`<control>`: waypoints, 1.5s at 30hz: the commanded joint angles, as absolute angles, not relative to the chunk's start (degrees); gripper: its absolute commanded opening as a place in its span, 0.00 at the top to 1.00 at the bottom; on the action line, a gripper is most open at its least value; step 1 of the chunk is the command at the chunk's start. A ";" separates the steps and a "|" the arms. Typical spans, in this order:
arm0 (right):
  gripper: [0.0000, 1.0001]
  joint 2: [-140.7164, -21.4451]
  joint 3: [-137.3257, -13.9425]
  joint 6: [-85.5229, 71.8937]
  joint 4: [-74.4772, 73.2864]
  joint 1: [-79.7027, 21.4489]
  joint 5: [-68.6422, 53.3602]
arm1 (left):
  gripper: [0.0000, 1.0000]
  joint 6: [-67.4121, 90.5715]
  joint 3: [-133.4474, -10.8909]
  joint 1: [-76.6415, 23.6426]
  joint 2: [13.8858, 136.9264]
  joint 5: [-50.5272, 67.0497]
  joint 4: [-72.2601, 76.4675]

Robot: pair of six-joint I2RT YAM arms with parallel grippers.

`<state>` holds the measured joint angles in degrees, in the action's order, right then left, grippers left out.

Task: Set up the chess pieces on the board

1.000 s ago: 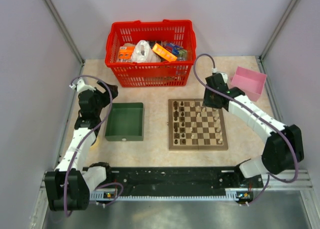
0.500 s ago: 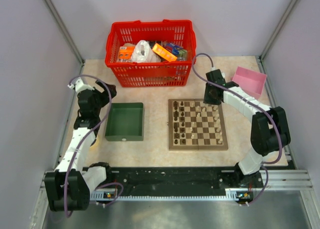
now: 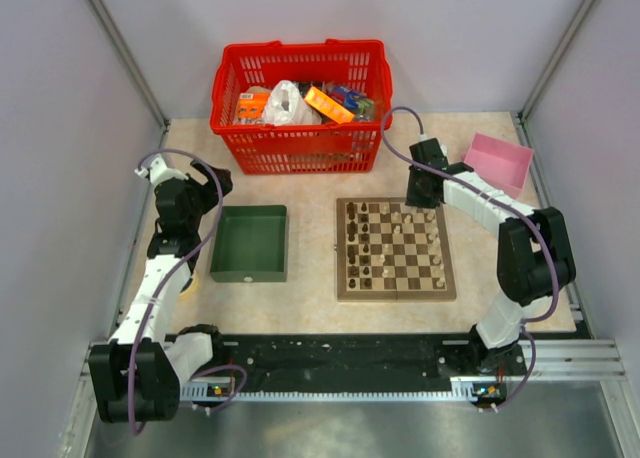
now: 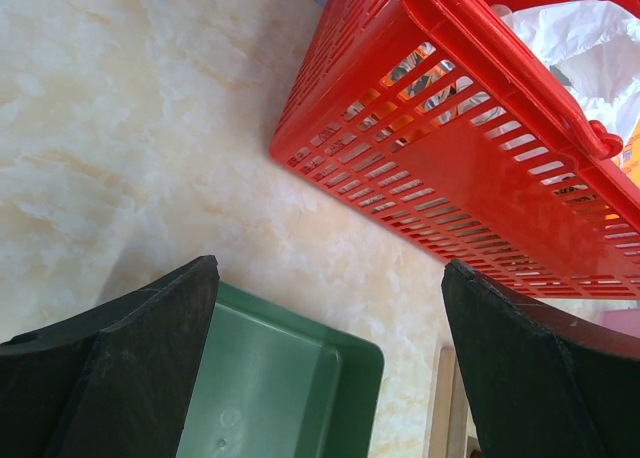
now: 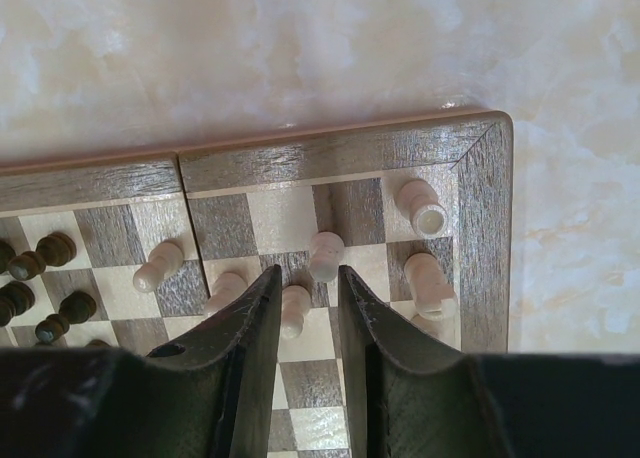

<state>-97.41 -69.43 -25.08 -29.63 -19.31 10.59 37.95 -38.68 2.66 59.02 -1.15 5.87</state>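
The board (image 3: 342, 278) lies right of centre, with dark chess pieces (image 3: 353, 248) on its left side and pale ones (image 3: 437, 268) on its right. My right gripper (image 3: 420, 204) hangs over the board's far right corner. In the right wrist view its jaws (image 5: 307, 270) stand narrowly open around a pale pawn (image 5: 295, 310), with a gap on the pawn's right side. A second pale pawn (image 5: 326, 255) stands just past the fingertips. More pale pieces (image 5: 420, 206) stand upright near the rim (image 5: 330, 153). My left gripper (image 4: 330, 268) is wide open and empty over the green tray's corner (image 4: 345, 378).
A red basket (image 3: 300, 103) full of packets stands at the back, close to the left gripper (image 3: 212, 186). The green tray (image 3: 250, 243) sits left of the board. A pink box (image 3: 497, 163) rests at the back right. Grey walls enclose the table.
The right arm's elbow has drawn in toward the board and its gripper has shifted slightly left over the far right corner. The left arm has not moved.
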 commanded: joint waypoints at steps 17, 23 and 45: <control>0.75 -99.14 -70.66 -24.17 -28.21 -18.98 11.34 | 0.01 37.18 -41.22 3.16 59.15 -1.93 7.12; 0.79 -99.14 -70.67 -24.00 -28.13 -18.90 11.07 | 0.01 37.09 -41.13 3.25 58.62 -2.02 6.86; 0.90 -100.02 -72.42 -23.20 -27.95 -18.11 13.80 | 0.01 37.09 -40.96 3.25 58.71 -2.02 6.94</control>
<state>-99.09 -69.45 -23.99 -29.52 -19.16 11.88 37.58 -38.70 2.92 59.20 -1.39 5.50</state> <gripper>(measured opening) 0.114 0.986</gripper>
